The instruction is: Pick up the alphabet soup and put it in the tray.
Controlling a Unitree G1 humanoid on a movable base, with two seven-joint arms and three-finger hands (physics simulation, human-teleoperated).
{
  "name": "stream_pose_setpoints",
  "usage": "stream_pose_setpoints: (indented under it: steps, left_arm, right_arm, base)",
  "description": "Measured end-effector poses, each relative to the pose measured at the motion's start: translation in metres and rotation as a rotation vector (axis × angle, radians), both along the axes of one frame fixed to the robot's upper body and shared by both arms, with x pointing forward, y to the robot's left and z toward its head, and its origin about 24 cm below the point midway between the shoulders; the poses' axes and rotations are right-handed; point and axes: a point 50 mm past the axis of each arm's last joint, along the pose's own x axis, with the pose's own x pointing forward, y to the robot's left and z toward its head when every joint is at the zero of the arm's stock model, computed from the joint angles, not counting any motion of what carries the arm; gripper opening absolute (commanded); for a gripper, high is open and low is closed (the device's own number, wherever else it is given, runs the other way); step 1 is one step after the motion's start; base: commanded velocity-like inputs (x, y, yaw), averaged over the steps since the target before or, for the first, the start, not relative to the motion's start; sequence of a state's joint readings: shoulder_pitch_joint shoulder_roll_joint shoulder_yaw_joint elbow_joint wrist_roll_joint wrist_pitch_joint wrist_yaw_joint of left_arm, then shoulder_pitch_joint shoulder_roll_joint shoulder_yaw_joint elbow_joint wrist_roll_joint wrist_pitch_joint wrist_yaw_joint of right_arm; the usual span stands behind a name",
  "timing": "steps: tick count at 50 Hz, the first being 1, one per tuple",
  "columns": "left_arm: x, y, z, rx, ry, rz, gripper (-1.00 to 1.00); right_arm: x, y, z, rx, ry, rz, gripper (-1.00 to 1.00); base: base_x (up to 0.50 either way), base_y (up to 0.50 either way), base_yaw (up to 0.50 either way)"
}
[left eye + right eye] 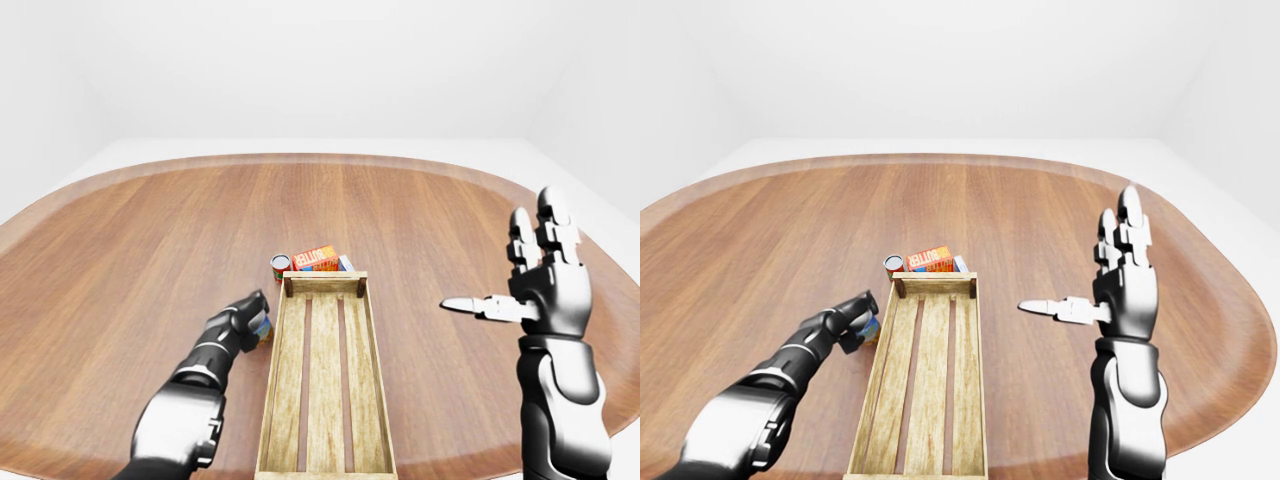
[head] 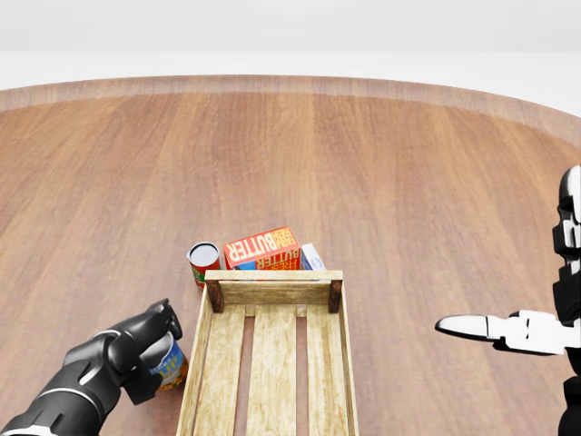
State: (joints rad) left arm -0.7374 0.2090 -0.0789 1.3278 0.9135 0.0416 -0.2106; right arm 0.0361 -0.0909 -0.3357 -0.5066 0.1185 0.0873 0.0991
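The alphabet soup can (image 2: 171,363), with its blue and orange label, stands on the wooden table just left of the wooden tray (image 2: 272,275), low in the head view. My left hand (image 2: 150,350) is black, and its fingers are curled round the can's top and side, hiding most of it. The can leans toward the tray's left wall. My right hand (image 1: 510,280) is held up to the right of the tray, fingers spread and thumb pointing left, with nothing in it.
A red can (image 2: 202,262), an orange butter box (image 2: 261,247) and a small white-and-blue carton (image 2: 311,257) crowd against the tray's top end. The slatted tray holds nothing. The round table's edge (image 1: 320,160) curves along the top.
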Motion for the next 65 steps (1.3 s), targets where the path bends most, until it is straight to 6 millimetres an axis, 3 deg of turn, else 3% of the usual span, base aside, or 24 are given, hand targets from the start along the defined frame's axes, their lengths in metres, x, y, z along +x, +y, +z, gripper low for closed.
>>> stream_pose_setpoints:
  steps: [7, 18, 25, 31, 40, 49, 55, 65]
  left_arm:
    - [0.001, 0.011, 0.004, 0.021, -0.035, -0.006, -1.00]
    - [0.007, 0.054, 0.026, 0.089, -0.105, 0.033, -1.00]
    - [0.016, 0.074, 0.055, 0.092, -0.165, 0.057, -1.00]
    - [0.023, 0.080, 0.091, 0.053, -0.235, 0.042, -1.00]
    - [0.015, 0.065, 0.140, -0.003, -0.317, -0.069, -1.00]
    - [0.007, 0.038, 0.173, -0.010, -0.482, -0.164, -1.00]
    - [0.001, 0.018, 0.177, -0.003, -0.532, -0.232, -1.00]
    - [-0.012, -0.023, 0.163, 0.018, -0.542, -0.360, -1.00]
  right_arm:
    - [-0.001, -0.001, -0.002, 0.002, 0.006, -0.002, 1.00]
    - [0.000, 0.000, -0.005, 0.009, 0.018, 0.001, 1.00]
    - [0.000, 0.000, -0.006, 0.012, 0.022, 0.004, 1.00]
    - [0.001, 0.001, -0.007, 0.014, 0.029, 0.005, 1.00]
    - [0.001, 0.002, -0.008, 0.016, 0.034, 0.009, 1.00]
    - [0.004, 0.004, -0.008, 0.013, 0.034, 0.015, 1.00]
    - [0.004, 0.004, -0.006, 0.009, 0.027, 0.016, 1.00]
    - [0.004, 0.005, -0.008, 0.010, 0.034, 0.020, 1.00]
  base:
    - [0.00, 0.00, 0.00]
    - [0.00, 0.00, 0.00]
    - [0.00, 0.00, 0.00]
    - [0.00, 0.00, 0.00]
    - [0.00, 0.00, 0.00]
    - [0.00, 0.00, 0.00]
    - [0.00, 0.00, 0.00]
    - [0.00, 0.00, 0.00]
